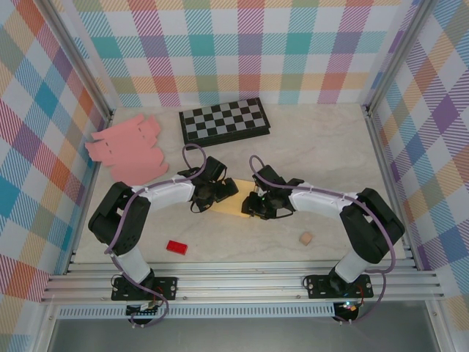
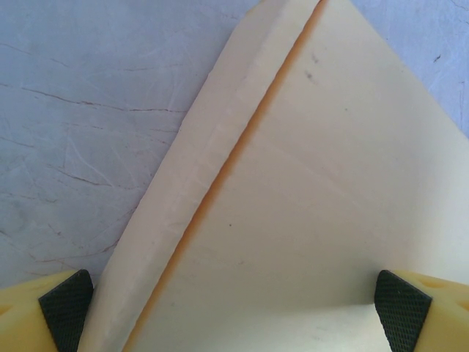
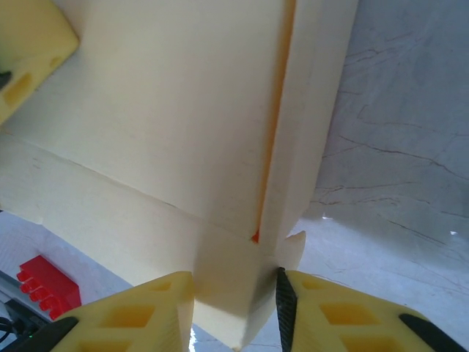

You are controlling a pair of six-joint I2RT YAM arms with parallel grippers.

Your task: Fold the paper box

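The paper box (image 1: 233, 199), a flat cream sheet with a folded crease, lies on the table (image 1: 330, 154) between our two claws. In the right wrist view the right claw (image 3: 234, 308) is closing on a folded corner of the paper box (image 3: 168, 125), with a yellow finger on each side. In the left wrist view the left claw (image 2: 234, 315) stands wide open, its black pads (image 2: 401, 317) straddling the paper box (image 2: 315, 198) without pinching it.

From above, the left claw (image 1: 222, 192) and right claw (image 1: 254, 204) face each other across the sheet. A red block (image 1: 176, 247) sits nearer the bases than the left claw, and a small tan cube (image 1: 305, 238) lies near the right claw's arm. A chessboard (image 1: 224, 121) lies beyond both claws, and pink cut-out sheets (image 1: 128, 150) lie beyond the left claw, toward its outer side.
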